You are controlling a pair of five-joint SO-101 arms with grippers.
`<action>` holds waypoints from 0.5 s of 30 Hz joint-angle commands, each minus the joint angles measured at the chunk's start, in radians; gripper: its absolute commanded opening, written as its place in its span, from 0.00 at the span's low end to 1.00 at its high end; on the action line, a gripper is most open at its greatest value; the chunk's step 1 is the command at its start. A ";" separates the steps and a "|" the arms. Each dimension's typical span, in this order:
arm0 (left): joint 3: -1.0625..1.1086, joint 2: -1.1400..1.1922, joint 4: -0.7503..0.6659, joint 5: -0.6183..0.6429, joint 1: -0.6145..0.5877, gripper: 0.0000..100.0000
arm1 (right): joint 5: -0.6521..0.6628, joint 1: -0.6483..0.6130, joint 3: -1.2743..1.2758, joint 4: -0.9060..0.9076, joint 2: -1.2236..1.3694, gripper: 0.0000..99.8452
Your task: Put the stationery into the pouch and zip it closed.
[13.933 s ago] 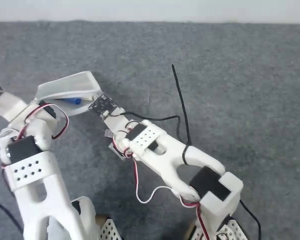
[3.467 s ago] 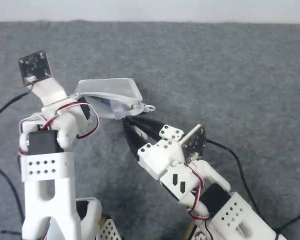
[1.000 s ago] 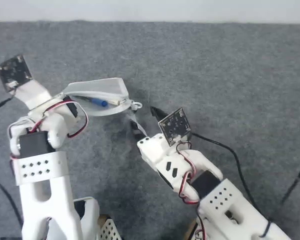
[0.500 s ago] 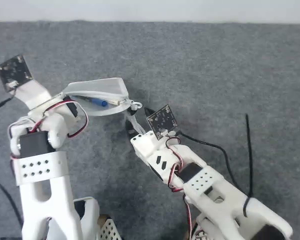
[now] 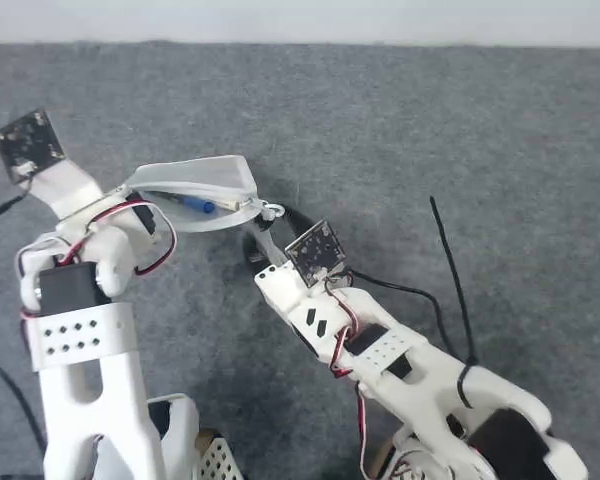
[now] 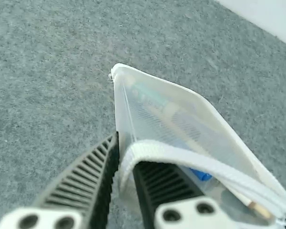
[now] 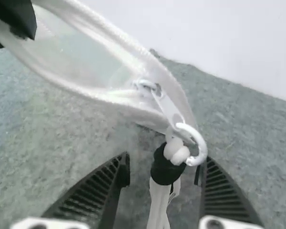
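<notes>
A translucent white pouch [image 5: 205, 180] is held up off the grey mat, its mouth open along the zipper. A blue pen [image 5: 196, 205] lies inside; in the left wrist view the blue pen [image 6: 200, 174] shows through the pouch [image 6: 181, 126] wall. My left gripper [image 5: 141, 206] is shut on the pouch's end, its black fingers [image 6: 93, 183] pinching the rim. The white zipper pull [image 5: 270, 211] hangs at the other end. My right gripper [image 5: 269, 231] is open just below it. In the right wrist view the zipper pull [image 7: 173, 117] with its ring hangs between my right gripper's [image 7: 163, 168] spread jaws, untouched.
The grey felt mat [image 5: 460, 140] stretches bare to the right and the back, ending at a white wall [image 5: 300, 20]. A black cable [image 5: 450, 270] rises from the right arm. The left arm's camera board [image 5: 25, 145] sticks up at the far left.
The right arm has swung in towards the pouch, bringing its open gripper up under the zipper pull. The left arm and the pouch have shifted sideways.
</notes>
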 commanded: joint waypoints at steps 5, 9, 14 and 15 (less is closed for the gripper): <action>-0.013 -0.006 -0.035 0.014 0.000 0.01 | 0.018 -0.004 -0.046 -0.050 -0.002 0.22; -0.013 -0.006 -0.035 0.014 0.000 0.01 | 0.017 -0.002 -0.057 -0.045 0.007 0.22; -0.010 -0.006 -0.035 0.014 0.000 0.01 | 0.014 -0.001 -0.061 -0.045 0.008 0.22; -0.007 -0.006 -0.037 0.014 0.000 0.01 | 0.014 -0.001 -0.061 -0.045 0.008 0.22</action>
